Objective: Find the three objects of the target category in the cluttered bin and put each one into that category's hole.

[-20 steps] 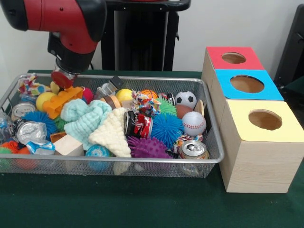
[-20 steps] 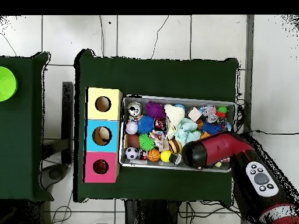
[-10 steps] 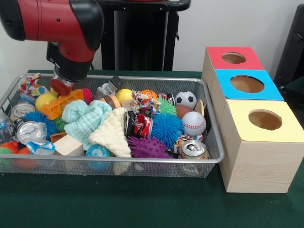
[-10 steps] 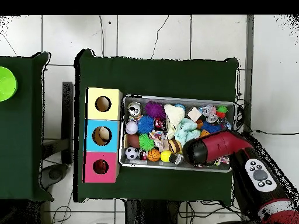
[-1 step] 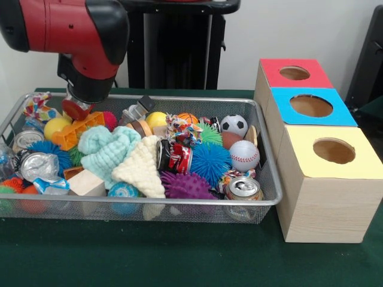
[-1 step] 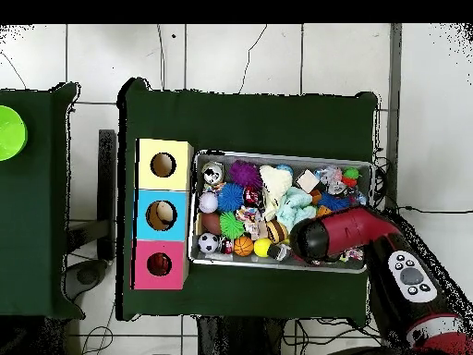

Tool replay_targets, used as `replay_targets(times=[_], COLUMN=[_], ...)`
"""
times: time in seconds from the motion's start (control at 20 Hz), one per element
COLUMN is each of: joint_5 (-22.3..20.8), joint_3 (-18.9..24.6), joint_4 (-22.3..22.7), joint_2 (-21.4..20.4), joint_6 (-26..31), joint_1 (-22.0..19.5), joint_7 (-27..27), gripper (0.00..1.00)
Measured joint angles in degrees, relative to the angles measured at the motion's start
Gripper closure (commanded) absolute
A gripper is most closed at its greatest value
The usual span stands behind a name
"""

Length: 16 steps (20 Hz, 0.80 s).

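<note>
The wire bin holds a heap of toys. Among them are a soccer ball, a baseball, a small basketball, two yellow balls and drink cans. My gripper hangs low over the bin's far left corner, just above an orange toy block. Its end looks red and round, and whether it holds anything is unclear. In the overhead view the red arm covers the gripper and that part of the bin.
Three wooden boxes stand in a row right of the bin, with a red top, a blue top and a yellow top, each with a round hole. Knitted teal and cream pieces and spiky balls fill the bin's middle.
The gripper dropped a little toward the orange block and edged toward the bin's corner, then stayed nearly still. The orange block has tipped over; the other toys have hardly shifted.
</note>
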Motion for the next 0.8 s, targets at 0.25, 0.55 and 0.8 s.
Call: replay_targets(times=[0.25, 0.55, 0.8], joint_5=[1.83, 4.84, 7.53], joint_3=[-0.13, -0.16, -0.13], joint_4=[-0.06, 0.21, 2.16], joint_2=[-0.04, -0.58, -2.83], joint_6=[-0.01, 0.49, 0.66], joint_1=[-0.38, -1.22, -1.78], joint_7=[0.0, 0.0, 0.0], gripper=[0.0, 0.0, 0.0])
